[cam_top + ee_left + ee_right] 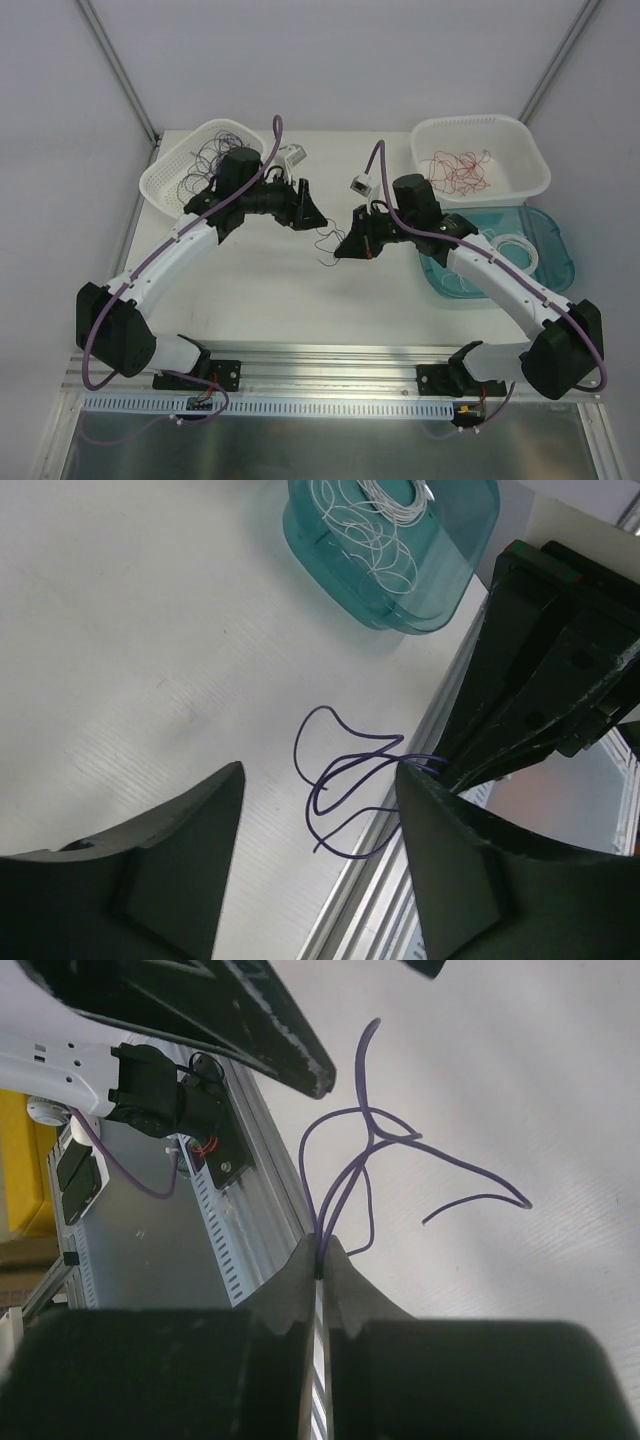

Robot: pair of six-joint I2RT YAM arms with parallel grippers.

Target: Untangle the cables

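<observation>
The right fingers (352, 1295) were pressed together on a thin purple cable (372, 1138), pinching its strands at the very tips, and from there the cable rose in loose curls with free ends trailing over the white counter (520, 1050). The left fingers (175, 865) stood spread wide apart and held nothing; in their own wrist view the same purple cable looped in the gap between them, and whether it brushed the tip of one could not be told. Seen from above, the two arms met over the middle of the counter, the left fingers just beside the right ones, with the cable showing small and dark between them. At the far left corner a white basket (160, 185) held dark purple cables (210, 155); at the far right a second white basket (532, 172) held red cables (460, 168); just in front of it a teal tray (558, 252) held a coil of white cables (515, 248)
</observation>
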